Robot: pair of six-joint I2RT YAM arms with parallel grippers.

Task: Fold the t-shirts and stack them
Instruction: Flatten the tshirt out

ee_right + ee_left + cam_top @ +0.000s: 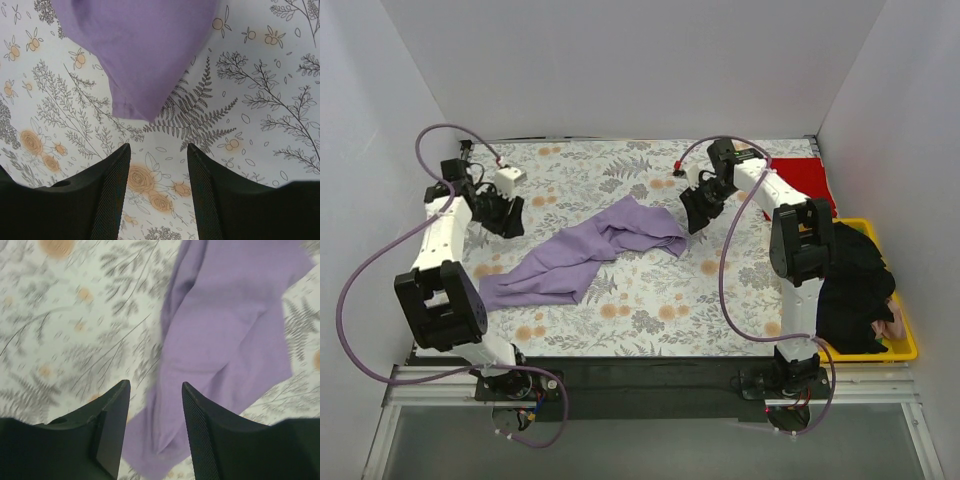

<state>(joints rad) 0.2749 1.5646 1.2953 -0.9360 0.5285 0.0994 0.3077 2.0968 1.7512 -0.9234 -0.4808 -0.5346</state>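
The lavender-purple t-shirt (585, 250) lies crumpled in a long diagonal strip across the middle of the floral cloth (650, 300). It also shows in the left wrist view (230, 330) and the right wrist view (145, 45). My left gripper (503, 218) is open and empty, held above the shirt's lower left end (155, 390). My right gripper (698, 212) is open and empty, just right of the shirt's upper end, over bare cloth (157, 150). The bright red t-shirt (807, 180) lies flat at the back right, partly behind the right arm.
A yellow tray (908, 340) at the right edge holds a pile of dark clothing (855, 285). White walls close in the back and both sides. A dark strip (640, 375) runs along the near table edge by the arm bases.
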